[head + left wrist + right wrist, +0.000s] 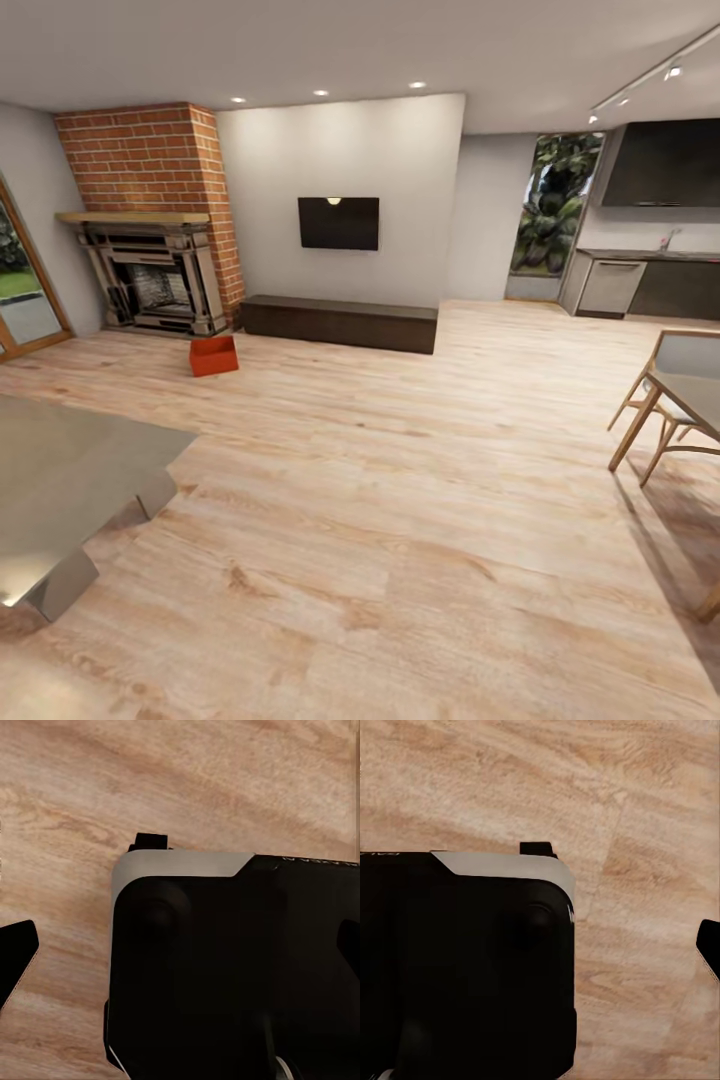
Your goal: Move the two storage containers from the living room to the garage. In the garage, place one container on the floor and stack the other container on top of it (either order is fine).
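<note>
One storage container (213, 356), an orange-red open bin, stands on the light wood plank floor of the living room, far ahead to the left, between the fireplace and the long dark bench. My left gripper (180, 949) hangs over the robot's own black body and the wood floor; its dark fingertip (16, 958) sits at the picture's edge, jaws wide apart with nothing between them. My right gripper (540, 945) hangs the same way, with one fingertip (709, 946) at the edge and nothing held.
A brick fireplace (150, 270) fills the far left corner. The low dark bench (340, 322) runs under a wall TV (338, 222). A grey table (60, 480) stands close at my left, wooden chairs (670, 400) at my right, kitchen units (640, 285) far right.
</note>
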`<state>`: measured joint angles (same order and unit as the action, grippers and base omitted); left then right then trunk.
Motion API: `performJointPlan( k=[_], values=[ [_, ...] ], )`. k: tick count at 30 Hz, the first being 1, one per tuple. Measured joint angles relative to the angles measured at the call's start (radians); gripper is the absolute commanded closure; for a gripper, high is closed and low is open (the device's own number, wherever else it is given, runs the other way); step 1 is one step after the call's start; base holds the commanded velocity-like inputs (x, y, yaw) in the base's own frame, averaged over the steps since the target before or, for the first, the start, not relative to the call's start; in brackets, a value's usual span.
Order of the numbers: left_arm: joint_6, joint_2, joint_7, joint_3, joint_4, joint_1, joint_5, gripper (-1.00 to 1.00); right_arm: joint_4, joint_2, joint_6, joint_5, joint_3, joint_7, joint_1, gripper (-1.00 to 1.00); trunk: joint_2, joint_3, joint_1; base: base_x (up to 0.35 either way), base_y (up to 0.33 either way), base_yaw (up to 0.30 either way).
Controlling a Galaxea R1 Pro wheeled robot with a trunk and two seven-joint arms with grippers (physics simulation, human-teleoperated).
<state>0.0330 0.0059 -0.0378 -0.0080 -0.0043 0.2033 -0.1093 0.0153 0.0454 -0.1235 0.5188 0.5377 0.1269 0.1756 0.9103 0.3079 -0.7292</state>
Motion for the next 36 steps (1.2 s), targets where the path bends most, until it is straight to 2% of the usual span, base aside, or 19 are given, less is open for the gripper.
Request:
performJointPlan(
  k=[36],
  values=[
    [0.001,0.001,0.0,0.0,0.0,0.0,0.001,-1.0,0.0,0.0,0.0,0.0,0.0,0.0,0.0,-1.0,0.0,0.0,0.0,0.322,0.0,0.0]
  ],
)
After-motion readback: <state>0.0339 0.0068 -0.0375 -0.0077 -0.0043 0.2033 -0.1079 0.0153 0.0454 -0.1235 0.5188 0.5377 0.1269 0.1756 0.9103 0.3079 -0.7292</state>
